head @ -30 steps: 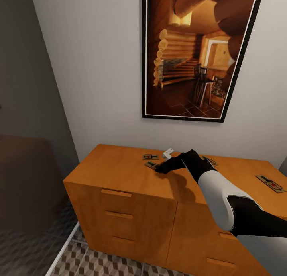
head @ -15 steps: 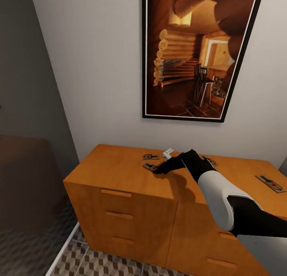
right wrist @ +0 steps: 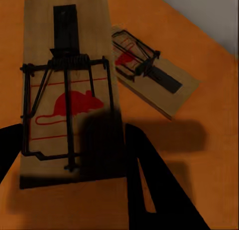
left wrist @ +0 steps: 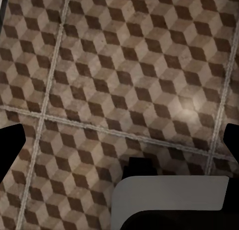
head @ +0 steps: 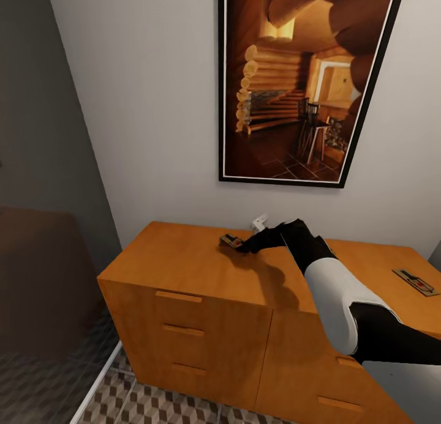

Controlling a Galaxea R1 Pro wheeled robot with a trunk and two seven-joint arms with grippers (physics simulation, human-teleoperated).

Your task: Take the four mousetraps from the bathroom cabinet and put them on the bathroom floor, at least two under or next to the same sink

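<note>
Mousetraps lie on the cabinet (head: pixel 184 271) top: one (right wrist: pixel 69 85) is pinched at its near end between the right gripper's (head: pixel 240 246) fingers and seems raised off the wood, presumably for carrying down to the bathroom floor (left wrist: pixel 124 65); a second (right wrist: pixel 149 70) lies just beside it, and another (head: pixel 416 282) rests well apart near the right end. The left gripper (left wrist: pixel 119 155), spread and empty, hangs over bare tiles, and the cabinet's front edge offers an unobstructed way out.
</note>
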